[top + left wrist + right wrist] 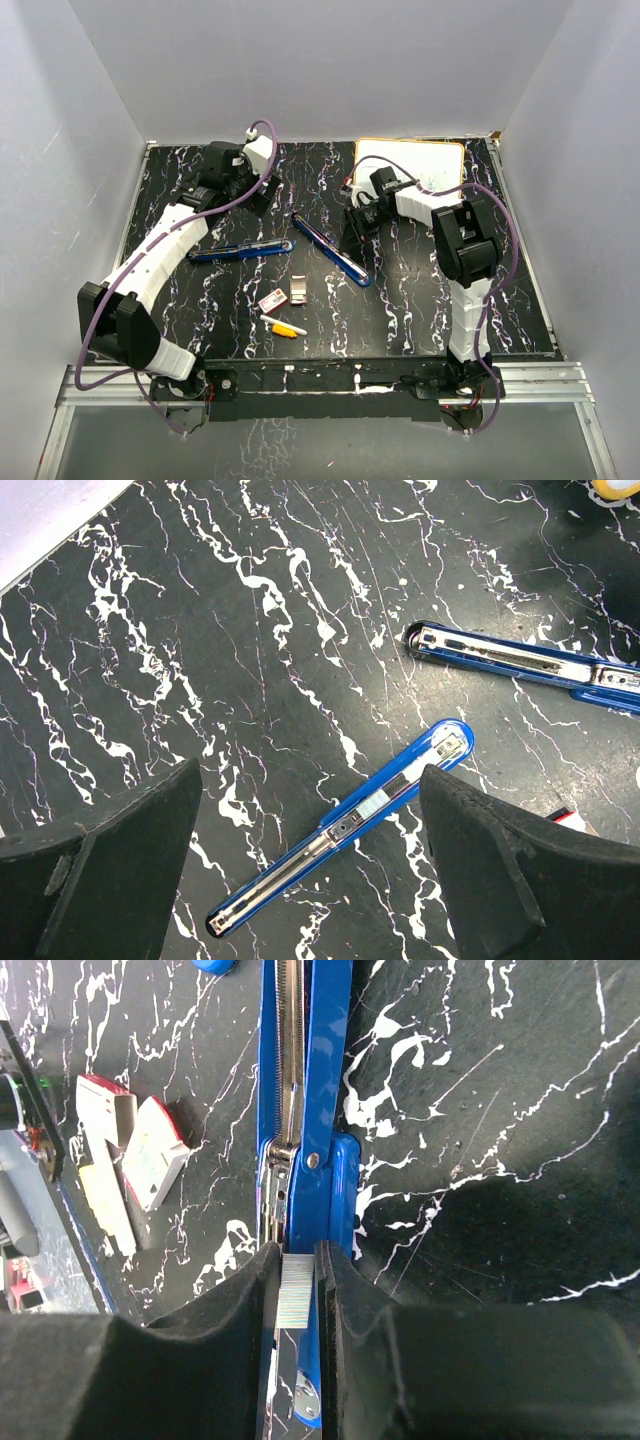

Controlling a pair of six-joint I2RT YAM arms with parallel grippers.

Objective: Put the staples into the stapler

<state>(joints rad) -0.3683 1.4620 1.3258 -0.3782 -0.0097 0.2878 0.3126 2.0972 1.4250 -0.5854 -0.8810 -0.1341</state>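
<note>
Two long blue staplers lie opened flat on the black marble table. The left stapler [240, 250] shows in the left wrist view [345, 820] below my open, empty left gripper [310, 780], which hovers above it [262, 192]. My right gripper [355, 225] is shut on a short silvery staple strip [296, 1295] and holds it just over the metal rail of the right stapler [332, 252], which runs away from the fingers in the right wrist view [305, 1110]. The red-and-white staple box [272, 300] lies open in two pieces in front of the staplers [150, 1150].
A yellow-and-white marker [284, 326] lies near the front edge beside the box. A yellow-rimmed whiteboard [410, 160] lies at the back right behind the right arm. The second stapler also shows in the left wrist view [520, 662]. White walls enclose the table.
</note>
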